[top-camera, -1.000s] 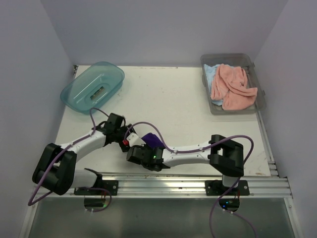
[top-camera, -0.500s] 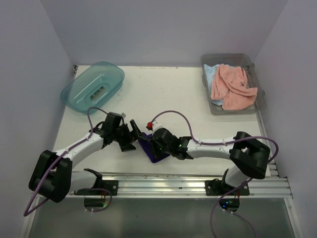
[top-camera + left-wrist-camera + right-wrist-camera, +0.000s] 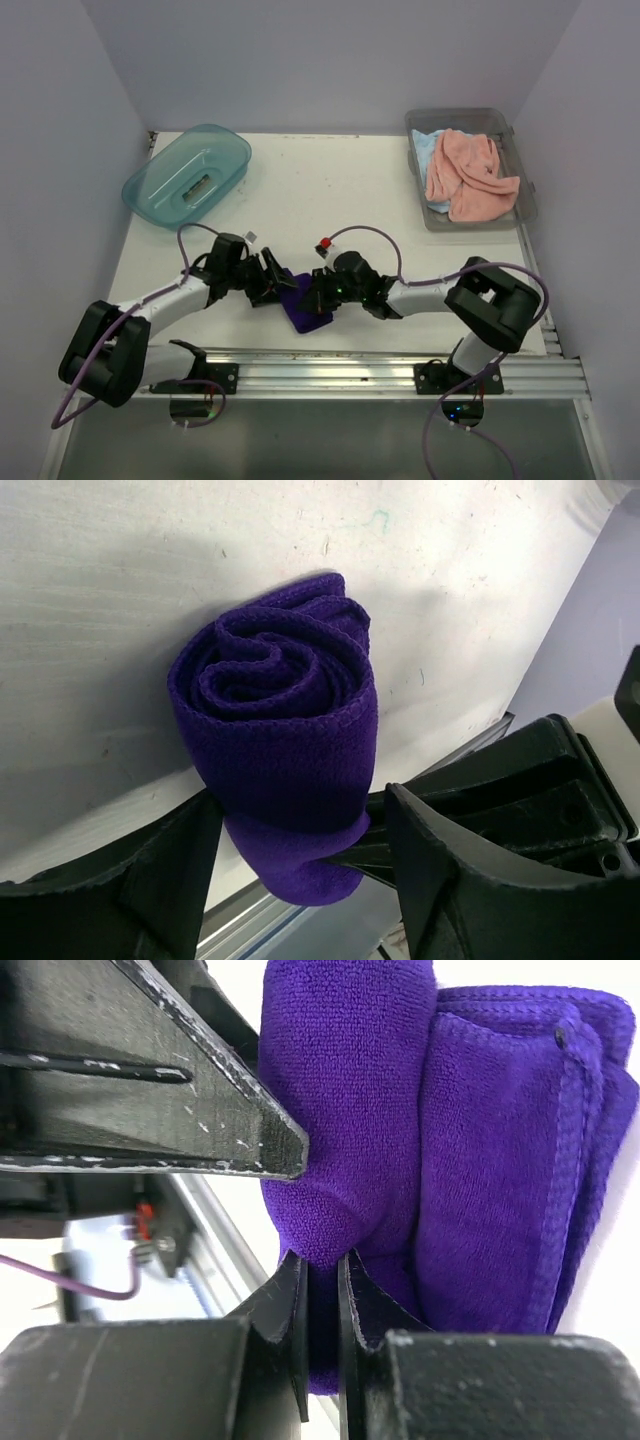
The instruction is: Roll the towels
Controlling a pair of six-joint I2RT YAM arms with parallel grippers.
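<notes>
Purple towel [image 3: 305, 306] sits only partly rolled on the worktop [image 3: 330, 200], well to the near side of the teal tub [image 3: 188, 175], so rolling looks unfinished: right claw [image 3: 322, 1270] nearly closed, pinching its cloth, left claw [image 3: 300, 815] spread wide astride the roll end; next, probably release gently without unwinding.

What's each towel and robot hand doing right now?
purple towel, rolled partway
pink towel, crumpled in the grey bin
light blue towel, bunched partly under the pink towel
left gripper, open, straddling the roll
right gripper, shut on the purple towel
</notes>
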